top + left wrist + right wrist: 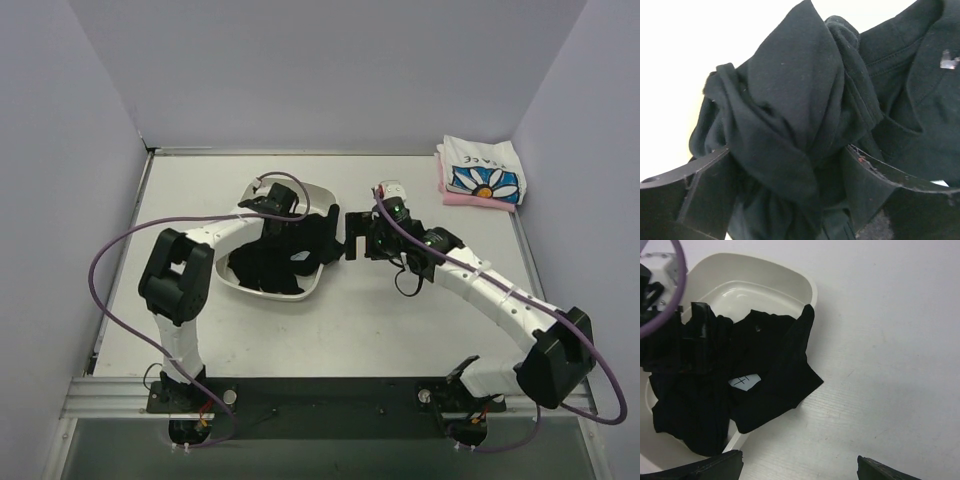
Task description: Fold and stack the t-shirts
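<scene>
The black t-shirt (265,265) lies crumpled in a white plastic tray (232,283), one corner hanging over the tray's right rim. My left gripper (285,215) is down in the tray, its jaws closed on a thick bunch of the black cloth (790,100). My right gripper (352,245) is open and empty, just right of the tray above the table. The right wrist view shows the shirt (775,375) with its small white tag (745,381). The white daisy-print shirt (483,170) lies folded on the pink one (470,200) at the back right.
The tray's rim (790,280) stands left of my right gripper (799,470). Grey walls close in the table on three sides. Purple cables loop from both arms. Bare tabletop (360,330) lies in front of the tray.
</scene>
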